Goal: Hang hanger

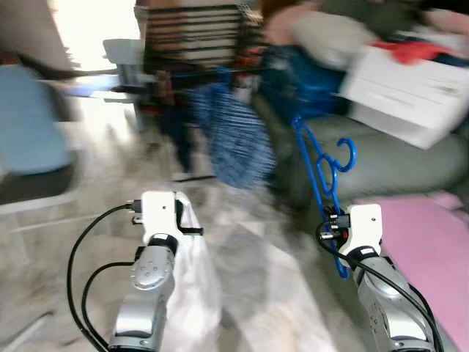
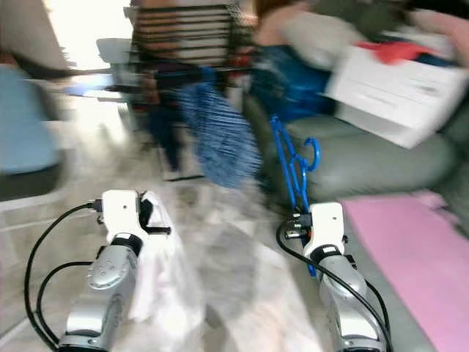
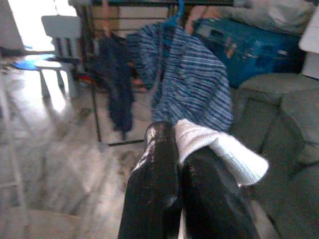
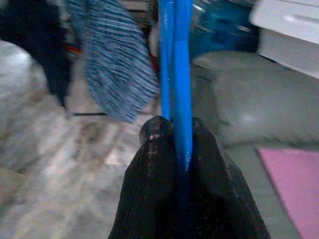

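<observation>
Right gripper (image 4: 174, 134) clamps blue hanger (image 1: 322, 172); left gripper (image 3: 174, 149) pinches white cloth (image 3: 219, 149). Striped shirt (image 1: 234, 139) hangs on rack ahead.

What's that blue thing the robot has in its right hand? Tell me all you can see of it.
It is a blue hanger, thin and smooth, plastic by the look of it, with a curled hook at its upper end. The right gripper is shut on its lower part, the two black fingers pinching the blue bars between them. The hanger stands nearly upright, leaning a little, raised in front of a grey-green sofa. Nothing hangs on it. The head views are blurred, so finer detail is lost.
</observation>
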You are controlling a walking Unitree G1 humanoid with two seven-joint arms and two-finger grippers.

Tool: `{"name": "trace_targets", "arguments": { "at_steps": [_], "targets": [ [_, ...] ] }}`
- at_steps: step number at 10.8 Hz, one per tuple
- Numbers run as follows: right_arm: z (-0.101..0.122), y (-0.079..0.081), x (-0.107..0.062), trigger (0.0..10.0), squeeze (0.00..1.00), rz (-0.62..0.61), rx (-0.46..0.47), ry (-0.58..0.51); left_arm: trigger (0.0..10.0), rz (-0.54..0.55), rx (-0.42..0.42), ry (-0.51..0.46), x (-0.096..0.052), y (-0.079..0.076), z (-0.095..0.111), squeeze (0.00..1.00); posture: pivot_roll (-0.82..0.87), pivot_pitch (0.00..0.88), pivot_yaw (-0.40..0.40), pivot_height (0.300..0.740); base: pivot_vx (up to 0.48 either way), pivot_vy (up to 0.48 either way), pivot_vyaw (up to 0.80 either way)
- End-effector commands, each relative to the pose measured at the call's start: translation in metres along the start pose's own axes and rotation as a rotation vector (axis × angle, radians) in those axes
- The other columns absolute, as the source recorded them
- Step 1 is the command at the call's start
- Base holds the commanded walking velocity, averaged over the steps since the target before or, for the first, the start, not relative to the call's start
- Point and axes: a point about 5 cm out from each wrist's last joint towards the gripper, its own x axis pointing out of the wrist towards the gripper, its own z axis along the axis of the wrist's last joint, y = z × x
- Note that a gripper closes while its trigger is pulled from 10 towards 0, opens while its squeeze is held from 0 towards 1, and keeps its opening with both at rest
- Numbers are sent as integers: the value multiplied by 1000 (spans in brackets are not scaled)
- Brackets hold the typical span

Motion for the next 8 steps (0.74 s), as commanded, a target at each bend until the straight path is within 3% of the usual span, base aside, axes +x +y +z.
{"name": "trace_targets", "arguments": {
  "at_steps": [1,6,8],
  "targets": [
    [3,0,3,10000,0,3,-2,-5,10000,-14,2,-37,2,-1,10,0,-88,0,-7,740,0,0,-731],
    [2,2,3,10000,0,7,-2,0,10000,-10,4,-31,2,-1,10,0,-88,0,-7,740,0,346,-800],
    [2,4,4,10000,0,12,-1,-1,10000,-13,7,-34,3,0,11,0,-86,0,-7,740,0,358,-256]
  ]
}}
